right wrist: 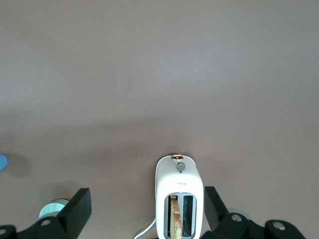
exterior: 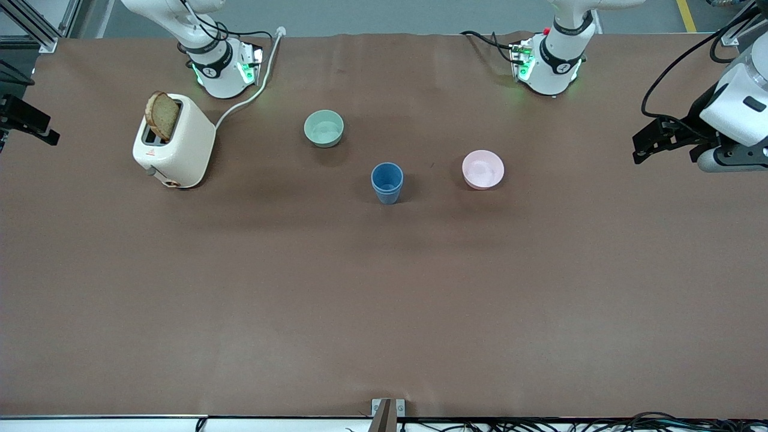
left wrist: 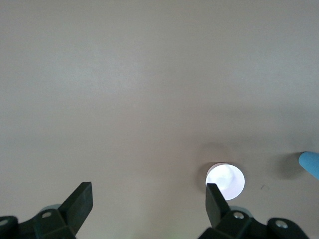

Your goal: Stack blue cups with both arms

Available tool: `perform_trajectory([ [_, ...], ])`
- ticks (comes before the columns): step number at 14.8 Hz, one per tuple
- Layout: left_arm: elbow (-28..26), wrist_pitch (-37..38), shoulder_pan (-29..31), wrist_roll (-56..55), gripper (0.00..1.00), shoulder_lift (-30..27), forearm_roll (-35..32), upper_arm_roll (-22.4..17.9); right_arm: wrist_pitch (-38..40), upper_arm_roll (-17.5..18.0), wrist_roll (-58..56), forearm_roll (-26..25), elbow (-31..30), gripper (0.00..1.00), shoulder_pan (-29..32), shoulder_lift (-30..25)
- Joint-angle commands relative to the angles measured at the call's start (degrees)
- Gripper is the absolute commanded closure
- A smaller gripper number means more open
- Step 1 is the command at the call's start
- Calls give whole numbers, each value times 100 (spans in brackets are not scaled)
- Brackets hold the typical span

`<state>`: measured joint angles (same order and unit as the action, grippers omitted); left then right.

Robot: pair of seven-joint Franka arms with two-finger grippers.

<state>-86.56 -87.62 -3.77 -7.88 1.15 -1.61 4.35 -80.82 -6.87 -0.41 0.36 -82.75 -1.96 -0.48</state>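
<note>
1. One blue cup (exterior: 387, 182) stands upright on the counter (exterior: 384, 300), about mid-way between the two arms' ends. Whether a second cup sits nested inside it cannot be told.
2. From the cup, in the front view, the green bowl (exterior: 324, 128) lies at about 10 o'clock and the pink bowl (exterior: 483, 169) at about 3 o'clock. Both are clear of the cup.
3. A toaster (exterior: 175, 143) with a bread slice (exterior: 162, 115) in one slot stands at the right arm's end, at about 9 o'clock from the green bowl.
4. The left gripper (left wrist: 148, 193) hangs over the left arm's end of the counter, fingers spread wide, holding nothing.
5. The right gripper (right wrist: 147, 198) hangs over the right arm's end near the toaster, also spread wide and empty.
6. Both arms wait.
</note>
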Motion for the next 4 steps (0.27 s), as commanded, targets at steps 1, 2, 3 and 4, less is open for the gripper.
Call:
perform_trajectory([
  [1, 131, 8, -10, 41, 0, 60, -103, 4, -100, 19, -29, -36, -40, 0, 38, -39],
  [2, 131, 8, -10, 32, 0, 60, -103, 4, -127, 19, -29, -36, -40, 0, 29, -39],
  [3, 131, 8, -10, 32, 0, 60, -103, 4, -127, 19, -29, -36, -40, 0, 29, -39],
  [4, 131, 8, -10, 32, 0, 60, -103, 4, -136, 19, -29, -36, -48, 0, 29, -31],
])
